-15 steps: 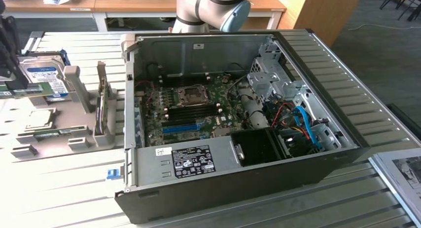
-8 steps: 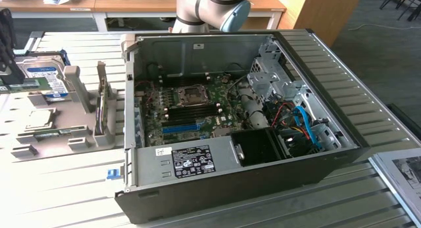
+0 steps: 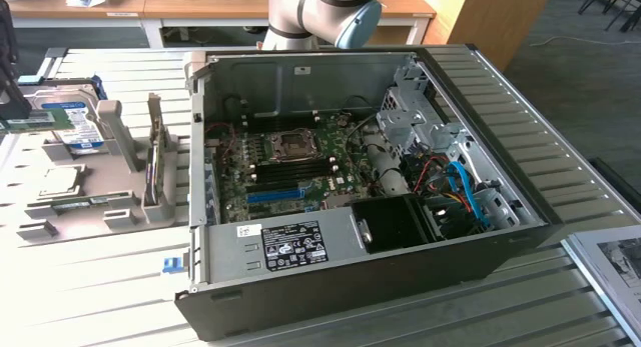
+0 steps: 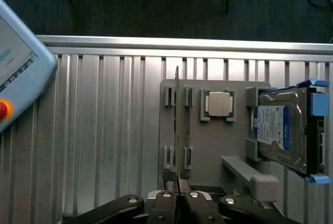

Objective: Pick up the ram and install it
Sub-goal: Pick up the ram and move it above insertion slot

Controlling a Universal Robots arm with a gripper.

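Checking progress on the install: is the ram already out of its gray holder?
Yes, the ram is held on edge in the gripper above the gray holder.

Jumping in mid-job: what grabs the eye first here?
The open computer case sits in the middle of the exterior view, its motherboard exposed. In the wrist view the gripper is shut on the ram, held edge-on above the grey holder that carries the hard drive.

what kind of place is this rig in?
Looks like a robotics lab bench set up for PC assembly: an open PC case, a parts fixture holding a hard drive, and office desks behind the arm.
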